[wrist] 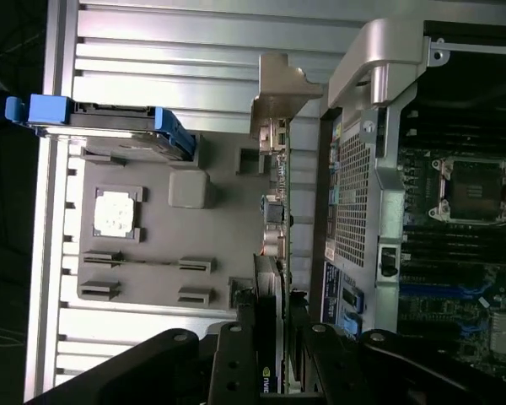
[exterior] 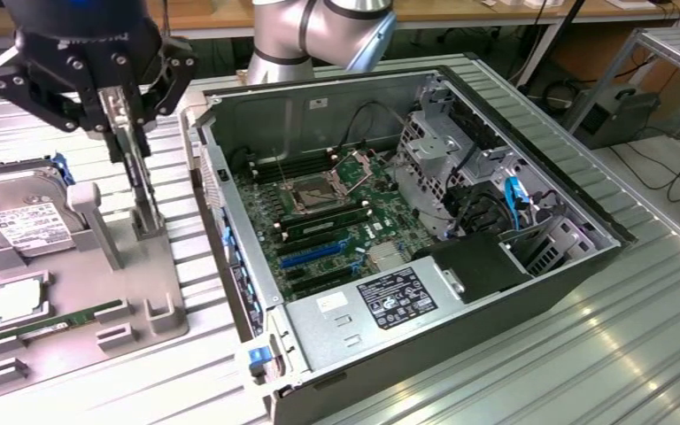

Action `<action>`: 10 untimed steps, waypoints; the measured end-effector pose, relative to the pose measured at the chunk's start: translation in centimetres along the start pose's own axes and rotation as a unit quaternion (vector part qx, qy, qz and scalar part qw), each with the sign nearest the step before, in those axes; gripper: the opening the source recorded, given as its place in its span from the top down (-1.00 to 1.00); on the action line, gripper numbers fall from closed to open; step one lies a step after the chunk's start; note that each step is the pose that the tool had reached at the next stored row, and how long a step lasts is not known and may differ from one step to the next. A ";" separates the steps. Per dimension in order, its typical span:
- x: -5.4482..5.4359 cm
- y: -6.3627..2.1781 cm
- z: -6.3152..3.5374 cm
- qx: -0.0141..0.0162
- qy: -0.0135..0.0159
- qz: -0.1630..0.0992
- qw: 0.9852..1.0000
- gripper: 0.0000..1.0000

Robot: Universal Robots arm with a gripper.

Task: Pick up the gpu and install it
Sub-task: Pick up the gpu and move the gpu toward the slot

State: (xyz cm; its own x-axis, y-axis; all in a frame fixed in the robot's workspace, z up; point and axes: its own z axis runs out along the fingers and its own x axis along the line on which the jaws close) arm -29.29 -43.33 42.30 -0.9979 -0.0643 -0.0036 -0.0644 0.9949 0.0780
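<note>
We see the gripper [exterior: 127, 111] in the upper left of the exterior view, clenched on the gpu [exterior: 141, 190]. The gpu stands upright and edge-on, its lower end at a slotted post of the grey fixture tray [exterior: 139, 292]. To the right lies the open computer case [exterior: 529, 292]. In the wrist view, the gripper [wrist: 274, 342] pinches the gpu [wrist: 274, 211], whose silver bracket [wrist: 278, 93] is at its far end.

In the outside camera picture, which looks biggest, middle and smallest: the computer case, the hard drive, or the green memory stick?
1. computer case
2. hard drive
3. green memory stick, long but very thin
</note>
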 end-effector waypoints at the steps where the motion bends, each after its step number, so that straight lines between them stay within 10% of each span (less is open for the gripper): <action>1: -0.4 -0.14 -0.44 -0.002 0.000 0.000 1.000 0.47; 10: -4.4 -1.27 -2.55 -0.005 0.001 0.000 1.000 0.47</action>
State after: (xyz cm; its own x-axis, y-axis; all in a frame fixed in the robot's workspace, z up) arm -24.83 -44.51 44.76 -0.9979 -0.0645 -0.0016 -0.0644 0.9941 0.0875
